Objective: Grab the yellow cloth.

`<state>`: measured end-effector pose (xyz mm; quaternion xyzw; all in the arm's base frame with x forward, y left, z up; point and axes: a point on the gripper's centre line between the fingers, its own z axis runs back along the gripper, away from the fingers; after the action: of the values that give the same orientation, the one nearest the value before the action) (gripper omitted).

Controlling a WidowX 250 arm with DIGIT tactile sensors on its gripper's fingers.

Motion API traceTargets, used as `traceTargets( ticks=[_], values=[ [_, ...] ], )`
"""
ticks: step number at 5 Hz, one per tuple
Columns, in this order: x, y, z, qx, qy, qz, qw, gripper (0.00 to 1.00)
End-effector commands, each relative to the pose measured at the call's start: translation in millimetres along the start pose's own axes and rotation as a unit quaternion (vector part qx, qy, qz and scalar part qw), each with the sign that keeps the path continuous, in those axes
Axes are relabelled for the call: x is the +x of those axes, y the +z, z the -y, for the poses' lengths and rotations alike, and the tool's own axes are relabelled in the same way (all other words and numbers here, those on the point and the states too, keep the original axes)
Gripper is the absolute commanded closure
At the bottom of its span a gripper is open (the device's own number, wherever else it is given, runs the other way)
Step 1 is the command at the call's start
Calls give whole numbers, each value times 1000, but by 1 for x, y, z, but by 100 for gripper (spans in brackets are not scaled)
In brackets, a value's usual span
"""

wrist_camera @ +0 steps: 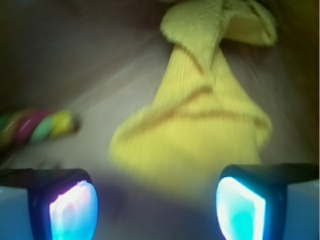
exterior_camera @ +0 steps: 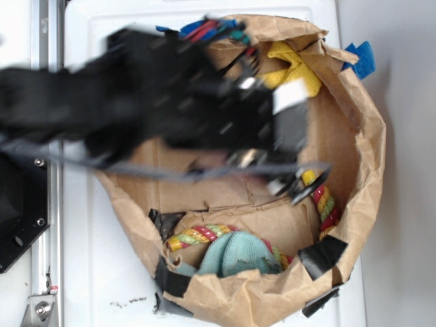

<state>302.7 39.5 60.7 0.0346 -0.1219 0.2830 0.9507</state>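
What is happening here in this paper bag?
A black robot arm is reaching into a brown paper bag toward the yellow cloth. Its claw is open, and the cloth lies just ahead of the fingers, not gripped. A striped rope and a teal cloth lie elsewhere in the bag.

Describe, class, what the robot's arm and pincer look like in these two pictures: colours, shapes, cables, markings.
The arm is black and blocky, blurred in the exterior view, with a white patch near its end and a dark cable trailing beneath. In the wrist view the pincer has two black fingers whose rounded inner pads glow pale cyan, the left one tinged pink.
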Motion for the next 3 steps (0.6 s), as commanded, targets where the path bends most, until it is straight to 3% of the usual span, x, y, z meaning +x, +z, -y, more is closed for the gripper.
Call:
traceTargets(
  ticks=[1, 2, 3],
  values=[
    [45, -8, -9, -2, 17, 40, 999, 0],
    [-25, -13, 2, 4, -4, 32, 999, 0],
    [-78, -10, -12, 7, -31, 19, 999, 0]
  ],
)
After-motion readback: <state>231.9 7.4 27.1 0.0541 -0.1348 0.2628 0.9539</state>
